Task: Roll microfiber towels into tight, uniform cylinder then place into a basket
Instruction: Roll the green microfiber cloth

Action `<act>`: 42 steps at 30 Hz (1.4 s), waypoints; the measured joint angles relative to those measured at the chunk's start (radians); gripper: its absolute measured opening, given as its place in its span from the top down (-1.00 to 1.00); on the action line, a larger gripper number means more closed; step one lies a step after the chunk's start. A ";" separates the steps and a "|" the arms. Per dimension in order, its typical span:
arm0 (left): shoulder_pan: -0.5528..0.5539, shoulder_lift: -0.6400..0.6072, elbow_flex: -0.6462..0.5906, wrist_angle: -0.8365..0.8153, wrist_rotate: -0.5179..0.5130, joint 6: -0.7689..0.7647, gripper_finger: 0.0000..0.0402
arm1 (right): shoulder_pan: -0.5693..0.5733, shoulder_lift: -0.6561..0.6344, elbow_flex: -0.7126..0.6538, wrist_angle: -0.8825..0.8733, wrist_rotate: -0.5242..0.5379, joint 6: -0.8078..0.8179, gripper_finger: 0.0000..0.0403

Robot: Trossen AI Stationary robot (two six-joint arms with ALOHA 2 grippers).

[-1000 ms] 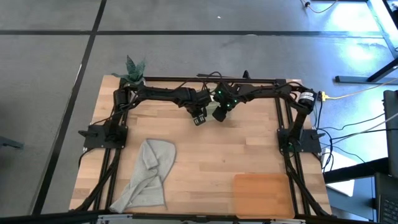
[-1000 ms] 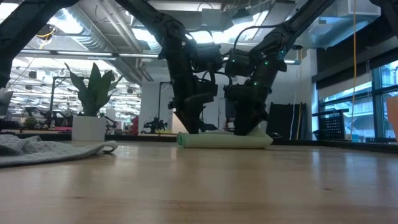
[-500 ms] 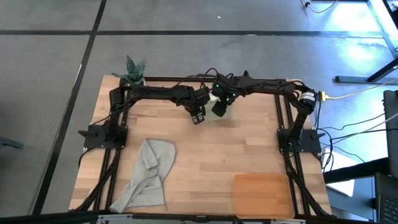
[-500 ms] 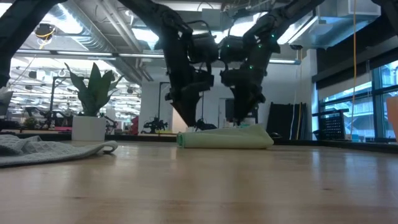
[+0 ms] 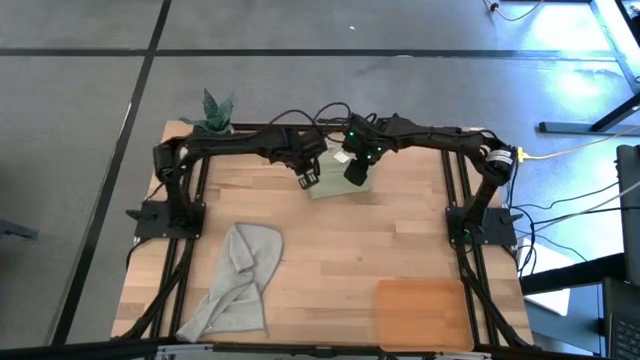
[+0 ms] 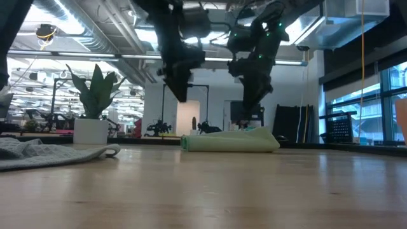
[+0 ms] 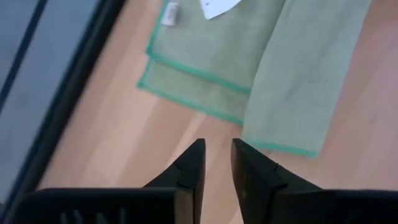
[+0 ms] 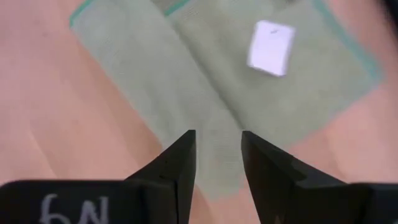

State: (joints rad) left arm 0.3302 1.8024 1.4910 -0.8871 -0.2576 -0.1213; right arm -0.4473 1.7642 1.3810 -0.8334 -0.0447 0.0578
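Both arms reach inward at the table's far side, left gripper (image 5: 308, 178) and right gripper (image 5: 354, 172) raised side by side, fingers slightly parted, holding nothing

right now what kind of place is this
Likely a robotics lab or workshop: a wood table fitted with two arms on a grey floor, exposed ceiling ducts overhead, and more equipment on stands in the open room behind.

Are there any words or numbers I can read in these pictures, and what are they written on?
"6N": white marks on the right gripper body, seen from the right wrist; reading unsure.
White tag on the green towel: too blurred to read.
Nothing else readable.
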 joint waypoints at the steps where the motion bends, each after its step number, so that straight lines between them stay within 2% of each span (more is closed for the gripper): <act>1: 0.000 -0.017 0.000 -0.012 -0.005 -0.001 0.67 | 0.000 -0.014 0.000 -0.003 0.018 -0.002 0.35; 4: 0.000 -0.070 0.000 -0.033 -0.017 -0.004 0.67 | -0.001 -0.052 0.000 -0.026 0.062 -0.012 0.35; 12: 0.000 -0.175 0.000 -0.119 -0.022 -0.042 0.67 | 0.017 -0.092 -0.053 -0.025 0.063 -0.168 0.35; 17: -0.004 -0.214 0.000 -0.145 -0.022 -0.084 0.67 | 0.046 -0.085 -0.205 0.206 0.034 -0.222 0.35; 21: -0.005 -0.221 0.000 -0.154 -0.022 -0.090 0.67 | 0.048 -0.084 -0.338 0.461 0.025 -0.196 0.35; 24: -0.005 -0.221 0.000 -0.160 -0.017 -0.090 0.67 | 0.047 -0.084 -0.405 0.579 0.027 -0.158 0.35; 28: -0.006 -0.219 0.000 -0.160 -0.016 -0.105 0.67 | 0.047 -0.081 -0.468 0.637 0.031 -0.137 0.35; 33: -0.006 -0.219 0.000 -0.160 -0.014 -0.113 0.67 | 0.045 -0.080 -0.525 0.687 0.103 -0.137 0.35; 42: -0.006 -0.219 0.000 -0.160 -0.014 -0.113 0.67 | 0.037 -0.080 -0.551 0.721 0.095 -0.088 0.35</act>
State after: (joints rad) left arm 0.3241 1.5837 1.4914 -1.0470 -0.2714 -0.2344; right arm -0.4103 1.6844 0.8303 -0.1121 0.0506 -0.0299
